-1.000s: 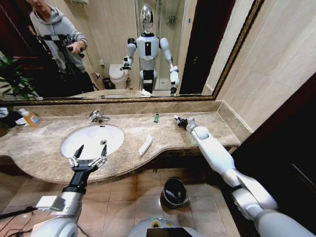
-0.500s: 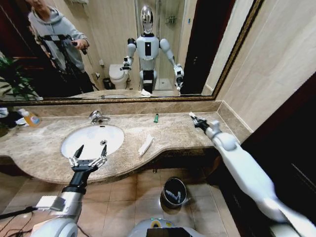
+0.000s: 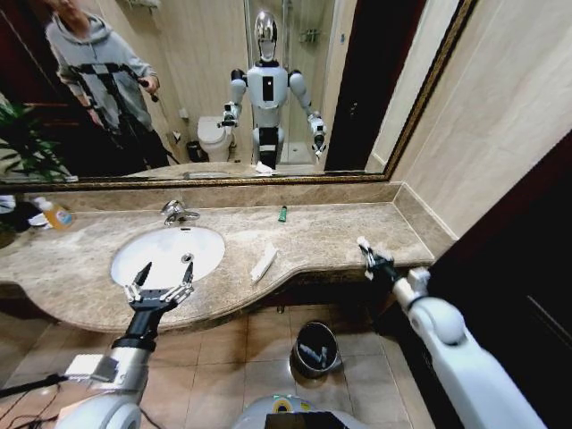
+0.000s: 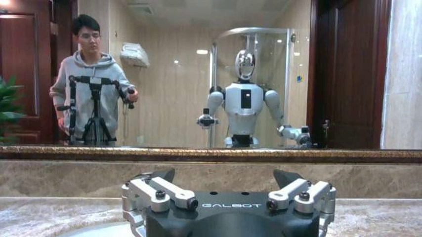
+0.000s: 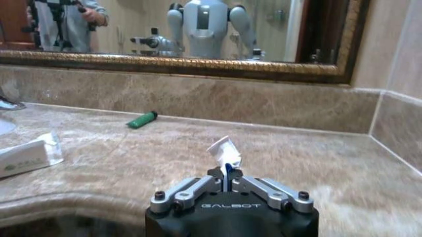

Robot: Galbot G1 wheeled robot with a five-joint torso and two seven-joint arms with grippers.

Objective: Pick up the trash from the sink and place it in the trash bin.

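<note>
Right of centre in the head view, at the front edge of the counter, the right gripper is clenched on a small white wrapper; the right wrist view shows the wrapper sticking up from between the closed fingers. The trash bin stands on the floor tiles lower in the frame, below the counter edge and a little left of that gripper.

The step in hand looks like the carry to the bin. To do it well, the grip should stay firm until the gripper is squarely over the bin's silver rim, because the wrapper is light and could flutter aside if dropped from high up or off-centre. The arm also needs to clear the counter edge before it descends.

Other litter waits on the counter: a long white packet in the middle of the frame beside the sink, and a small green tube higher up near the mirror.

Toward the lower left, the left gripper hovers over the sink's front rim, fingers spread and empty.
</note>
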